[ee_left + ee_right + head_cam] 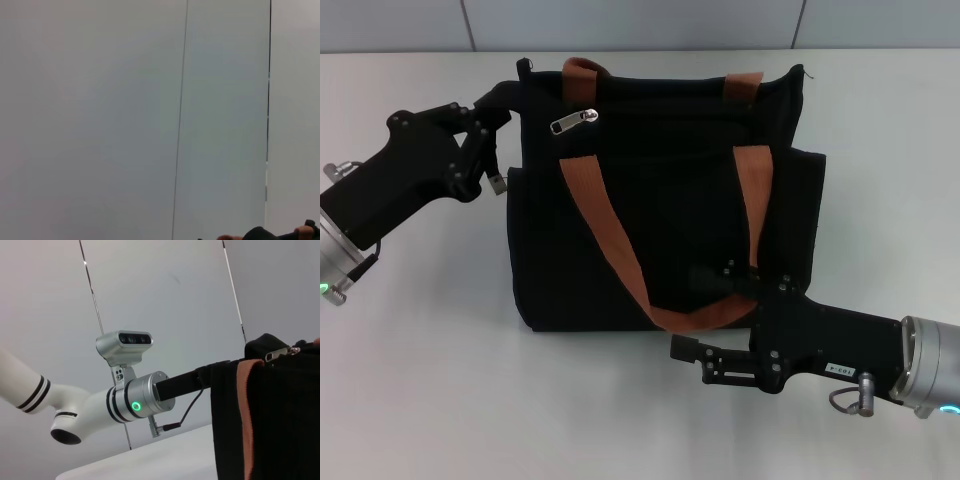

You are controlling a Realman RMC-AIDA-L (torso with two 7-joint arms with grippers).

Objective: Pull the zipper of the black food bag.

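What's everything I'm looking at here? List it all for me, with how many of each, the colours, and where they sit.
black food bag: one, black fabric, in the middle of the table.
handle loops: two, rust-orange, one lying down the bag's front, one at its top edge.
zipper: one, silver pull tab, near the bag's top corner on the robot's left.
table: one, white, under everything.
wall panels: pale grey, behind the table.
left gripper: one, black, at the bag's upper left corner, apparently gripping the fabric there.
right gripper: one, black, low by the bag's front bottom edge, next to the orange loop.
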